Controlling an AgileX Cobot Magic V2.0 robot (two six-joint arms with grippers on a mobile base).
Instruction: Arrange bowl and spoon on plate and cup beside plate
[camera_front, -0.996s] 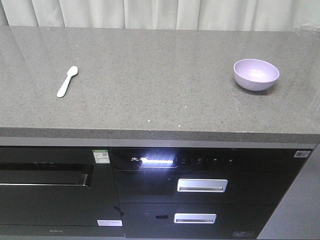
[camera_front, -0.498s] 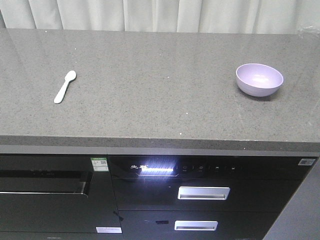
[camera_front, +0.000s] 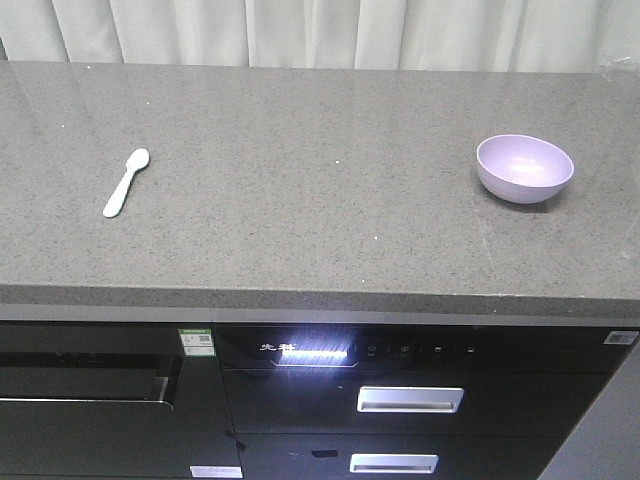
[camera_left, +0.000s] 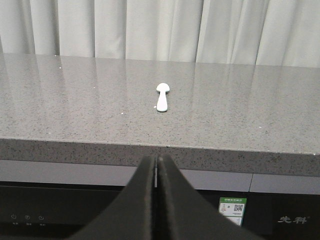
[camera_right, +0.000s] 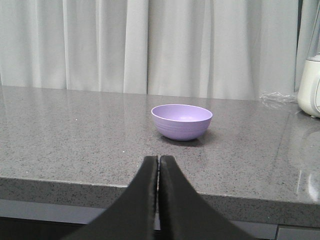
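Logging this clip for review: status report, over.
Left gripper and right gripper shut, empty, back from the counter. Spoon flat ahead of left, bowl upright ahead of right. Plate, cup not in view. Nothing in the way.

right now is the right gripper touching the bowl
Apart. The right wrist view shows a stretch of countertop between the shut right gripper and the bowl, which sits farther back on it.
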